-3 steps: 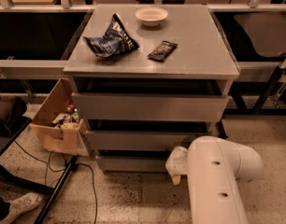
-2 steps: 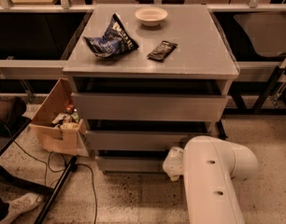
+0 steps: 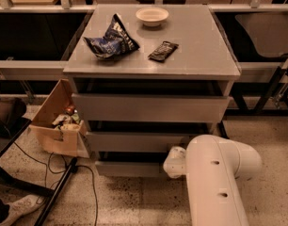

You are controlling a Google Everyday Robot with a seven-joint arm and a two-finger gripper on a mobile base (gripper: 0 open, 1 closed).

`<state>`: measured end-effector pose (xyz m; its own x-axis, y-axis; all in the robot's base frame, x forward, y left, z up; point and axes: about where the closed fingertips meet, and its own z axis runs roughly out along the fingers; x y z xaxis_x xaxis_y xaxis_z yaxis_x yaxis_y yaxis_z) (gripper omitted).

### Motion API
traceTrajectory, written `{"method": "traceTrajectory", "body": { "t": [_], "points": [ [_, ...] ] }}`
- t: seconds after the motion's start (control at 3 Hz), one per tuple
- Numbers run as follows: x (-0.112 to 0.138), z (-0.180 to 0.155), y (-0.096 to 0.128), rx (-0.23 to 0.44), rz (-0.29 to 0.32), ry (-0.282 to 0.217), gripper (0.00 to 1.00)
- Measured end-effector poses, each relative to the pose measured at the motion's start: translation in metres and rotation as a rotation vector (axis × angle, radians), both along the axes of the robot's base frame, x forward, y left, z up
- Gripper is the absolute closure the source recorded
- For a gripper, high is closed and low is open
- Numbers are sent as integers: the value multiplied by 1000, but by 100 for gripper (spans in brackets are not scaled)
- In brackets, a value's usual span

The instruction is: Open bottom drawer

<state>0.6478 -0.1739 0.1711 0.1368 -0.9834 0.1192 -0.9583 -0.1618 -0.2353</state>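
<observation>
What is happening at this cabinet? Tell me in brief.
A white robot arm reaches low in front of the grey cabinet, with its pincer at the right end of the bottom drawer. A dark strip of that drawer's inside shows, so it looks partly out. A blue chip bag, a white bowl and a dark snack bar lie on the cabinet top, away from the arm. A cardboard box sits on the floor beside the cabinet.

White gripper [image 3: 175, 162] at grey bottom drawer [image 3: 127, 168]; blue bag [image 3: 111, 44].
</observation>
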Motion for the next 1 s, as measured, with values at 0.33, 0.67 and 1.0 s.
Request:
{"method": "traceTrajectory", "body": {
  "t": [0.33,0.67,1.0],
  "points": [
    [0,8,0,0,0,0,100],
    [0,15,0,0,0,0,100],
    [0,17,0,0,-1,0,100]
  ]
}}
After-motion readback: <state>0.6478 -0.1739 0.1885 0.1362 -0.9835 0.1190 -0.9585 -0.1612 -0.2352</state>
